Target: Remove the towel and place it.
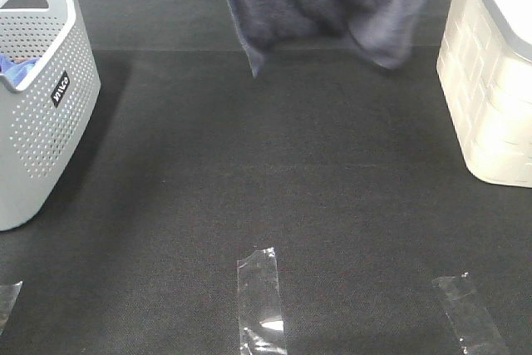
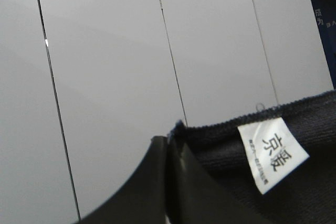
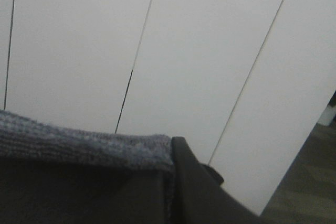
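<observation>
Left hand: dark fingers pressed tight together, and they're pinching the hem of the towel right at the tips
Right hand: same story here, jaws closed with the towel's fuzzy edge caught between them, cloth running away along one side
Care label: white tag with printed characters, sewn just below the hem, near the left hand
Behind the hands: pale panels with thin dark seams fill both wrist views
Towel in the high view: up in the air, folks, hanging bunched from the top edge of the frame, greyish-lavender, two lower corners dangling over the far part of the counter; whether they brush it I cannot tell
Hands in the high view: left one out of frame, right one hidden behind the cloth
Counter: black, textured
Basket: grey, perforated, at the left edge, well apart from the towel
Blue cloth: bright, peeking over the basket's rim
White bin: block-patterned wall, at the right edge
Tape strips: clear, stuck along the near side of the counter
</observation>
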Available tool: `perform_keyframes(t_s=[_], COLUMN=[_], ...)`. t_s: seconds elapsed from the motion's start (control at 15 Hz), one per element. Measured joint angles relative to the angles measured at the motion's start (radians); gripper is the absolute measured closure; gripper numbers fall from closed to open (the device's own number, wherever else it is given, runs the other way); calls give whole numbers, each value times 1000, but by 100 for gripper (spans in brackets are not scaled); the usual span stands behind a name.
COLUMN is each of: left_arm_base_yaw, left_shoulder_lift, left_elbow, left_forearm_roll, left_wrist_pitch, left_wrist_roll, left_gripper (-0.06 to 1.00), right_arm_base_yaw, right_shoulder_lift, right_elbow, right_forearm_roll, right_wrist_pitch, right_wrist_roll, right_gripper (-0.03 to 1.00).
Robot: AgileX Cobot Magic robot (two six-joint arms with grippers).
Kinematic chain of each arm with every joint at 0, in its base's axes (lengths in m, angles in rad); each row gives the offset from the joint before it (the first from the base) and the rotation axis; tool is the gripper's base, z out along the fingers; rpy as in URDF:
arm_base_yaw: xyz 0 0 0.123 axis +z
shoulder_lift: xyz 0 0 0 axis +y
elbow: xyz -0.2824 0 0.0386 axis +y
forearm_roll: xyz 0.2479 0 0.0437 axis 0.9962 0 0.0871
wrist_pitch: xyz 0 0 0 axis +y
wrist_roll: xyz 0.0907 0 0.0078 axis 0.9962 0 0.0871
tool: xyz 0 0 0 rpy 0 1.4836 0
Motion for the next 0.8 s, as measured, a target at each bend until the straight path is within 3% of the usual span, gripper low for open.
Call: perform_keyframes(t_s=[0.27, 0.33, 0.4, 0.6, 0.8], left_arm_base_yaw=[-3, -10, -14, -17, -11], left_shoulder_lift=[27, 37, 39, 39, 39], left_elbow=[0, 0, 0, 0, 0], left_forearm_roll=[-4, -51, -96, -211, -261], left_wrist_pitch=[346, 555, 659, 968, 1170], left_wrist_roll=[91, 96, 96, 96, 96], left_gripper=[94, 94, 94, 94, 94], right_arm_base_yaw=[10, 12, 12, 9, 2], right_shoulder_lift=[52, 72, 76, 65, 20], right_elbow=[0, 0, 0, 48, 218], right_forearm_roll=[88, 142, 171, 259, 331], right_wrist_pitch=[296, 461, 542, 612, 617], right_wrist_roll=[-9, -50, -79, -113, -113], right_gripper=[97, 97, 97, 97, 97])
